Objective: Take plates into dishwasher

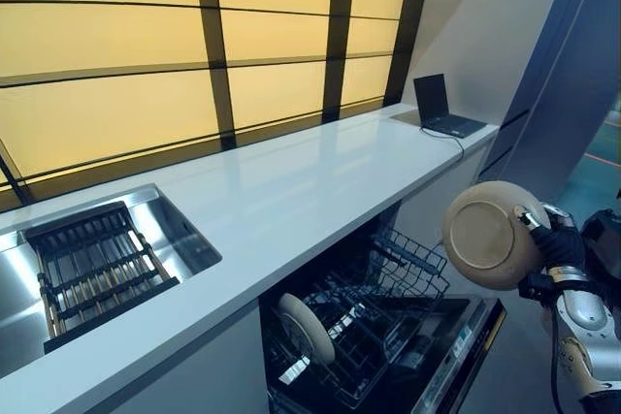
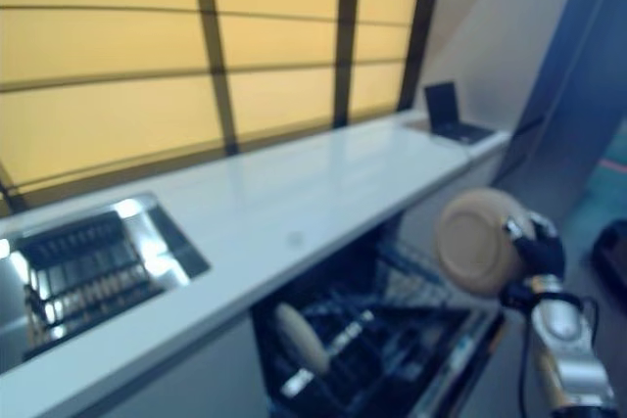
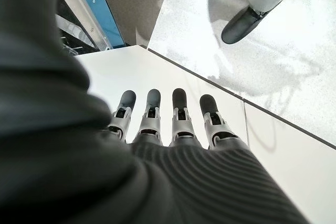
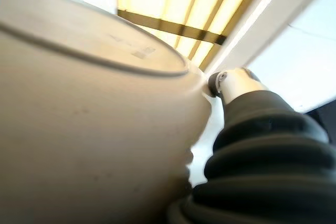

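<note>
My right hand holds a beige plate upright by its rim, its underside facing me, above the right end of the open dishwasher. In the right wrist view the plate fills most of the picture, with the thumb pressed on its edge. A second beige plate stands on edge in the lower rack. My left hand shows only in its wrist view, fingers straight, pointing down at the floor and holding nothing.
A white countertop runs over the dishwasher. A steel sink with a black drying rack lies at the left. A laptop sits at the counter's far end. The dishwasher door hangs open towards me.
</note>
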